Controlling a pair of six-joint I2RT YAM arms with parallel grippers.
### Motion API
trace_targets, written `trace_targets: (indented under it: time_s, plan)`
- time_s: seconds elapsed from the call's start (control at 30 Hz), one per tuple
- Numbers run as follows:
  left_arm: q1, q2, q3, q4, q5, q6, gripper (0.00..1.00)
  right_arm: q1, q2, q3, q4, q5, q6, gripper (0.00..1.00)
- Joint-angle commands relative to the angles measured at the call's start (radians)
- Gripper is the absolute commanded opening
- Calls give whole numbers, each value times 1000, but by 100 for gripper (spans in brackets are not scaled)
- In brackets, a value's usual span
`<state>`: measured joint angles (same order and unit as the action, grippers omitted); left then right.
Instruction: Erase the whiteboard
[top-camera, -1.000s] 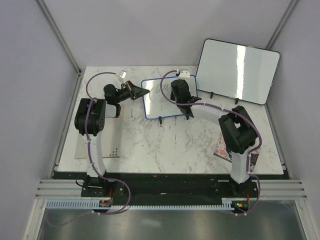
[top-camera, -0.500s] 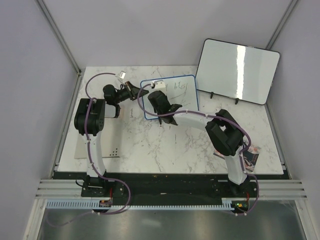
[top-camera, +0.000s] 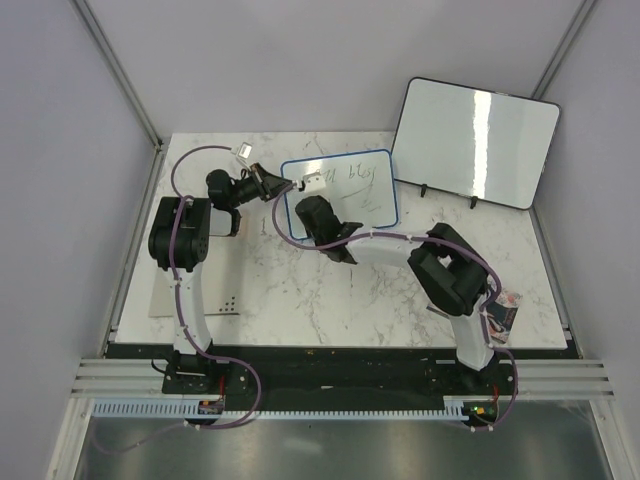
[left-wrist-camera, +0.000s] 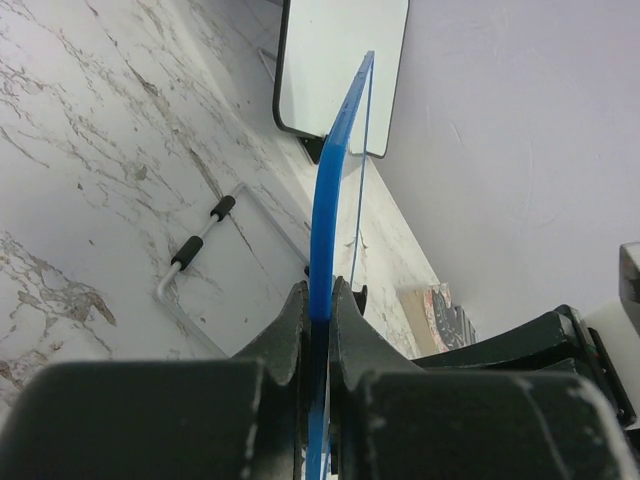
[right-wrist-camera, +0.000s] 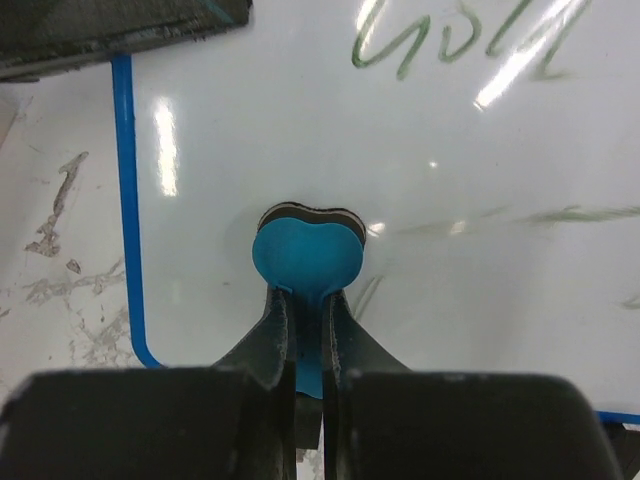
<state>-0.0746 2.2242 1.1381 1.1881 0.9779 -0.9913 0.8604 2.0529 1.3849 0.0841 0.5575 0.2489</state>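
The whiteboard (top-camera: 350, 205), small with a blue frame, stands tilted at the back middle of the marble table, with dark scribbles (top-camera: 358, 172) on its upper right. My left gripper (top-camera: 283, 186) is shut on its left frame edge; the left wrist view shows the blue edge (left-wrist-camera: 330, 190) pinched between the jaws of the left gripper (left-wrist-camera: 320, 300). My right gripper (right-wrist-camera: 305, 300) is shut on a blue eraser (right-wrist-camera: 306, 255), which presses on the lower left of the white surface (right-wrist-camera: 480, 200). Green writing (right-wrist-camera: 460, 40) shows above it. From above, the right gripper (top-camera: 315, 215) covers that corner.
A larger black-framed whiteboard (top-camera: 475, 140) leans at the back right, also visible as the black-framed whiteboard (left-wrist-camera: 340, 70) behind the blue edge. A small patterned object (top-camera: 500, 312) lies by the right arm's base. A pale sheet (top-camera: 165, 300) lies at the front left. A white wire bracket (left-wrist-camera: 195, 250) rests on the marble.
My right gripper has swept the eraser from the board's upper middle to its lower left, uncovering the scribbles at the upper right. The left gripper has kept its hold.
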Motion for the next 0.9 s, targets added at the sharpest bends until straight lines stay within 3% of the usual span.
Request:
trace_targets:
  time_s: [0.0,0.13,0.27,0.43,0.63,0.87]
  plan:
    - [-19,-29,-14,-33,137,37,2,-75,18,-202,59,-42,6,0]
    - [-19,-34,-17,-41,139,46,2,-182,-80,-325,137,-71,33,0]
    - [-19,-29,-18,-38,137,45,2,-256,-97,-342,151,-65,-2,0]
    - [-22,-31,-24,-38,140,48,2,-242,-70,-275,123,-154,-7,0]
    - [-27,-40,-23,-79,143,79,2,-91,48,-91,53,-215,-17,0]
    - [-27,-44,-21,-97,147,95,2,-144,79,-14,-15,-162,55,0]
